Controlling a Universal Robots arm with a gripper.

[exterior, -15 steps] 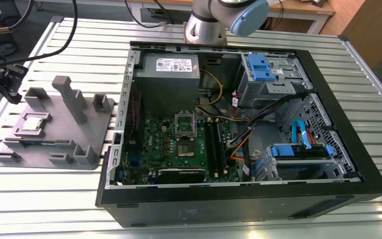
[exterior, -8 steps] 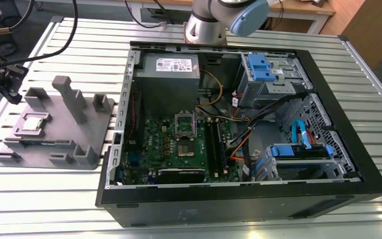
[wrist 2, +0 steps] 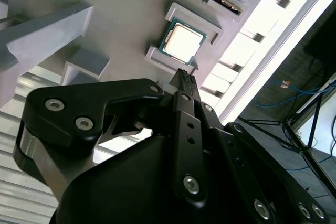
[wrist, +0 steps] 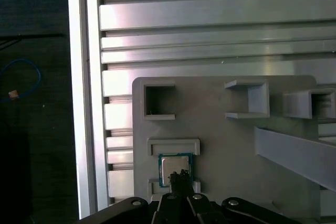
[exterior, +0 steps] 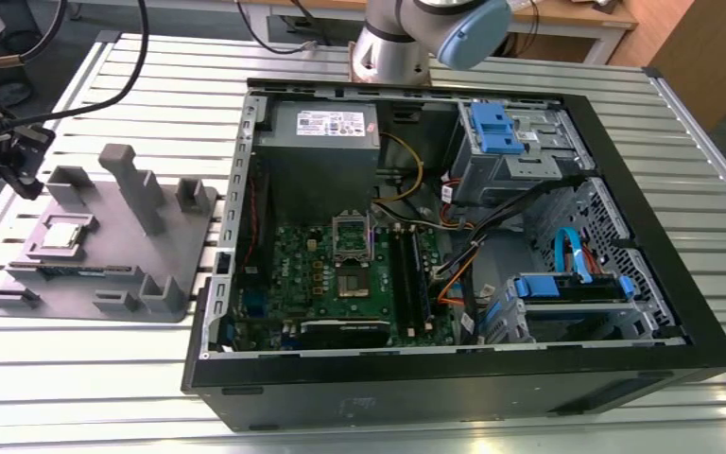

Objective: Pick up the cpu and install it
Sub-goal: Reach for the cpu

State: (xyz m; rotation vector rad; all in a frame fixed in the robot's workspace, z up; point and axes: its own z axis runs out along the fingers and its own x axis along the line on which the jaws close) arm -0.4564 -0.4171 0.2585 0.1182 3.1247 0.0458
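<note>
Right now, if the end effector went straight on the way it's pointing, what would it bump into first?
Most likely the cpu, the shiny little square lying in its pocket on the grey tray. In both wrist views the end effector points right at it, though the gap between them is unclear.

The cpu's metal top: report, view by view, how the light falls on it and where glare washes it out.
Second wrist view: the cpu top blows out to near white, its surface detail lost. First wrist view: a duller grey sheen, with the dark gripper overlapping one edge. Exterior view: a pale, evenly lit patch on the grey tray.
</note>
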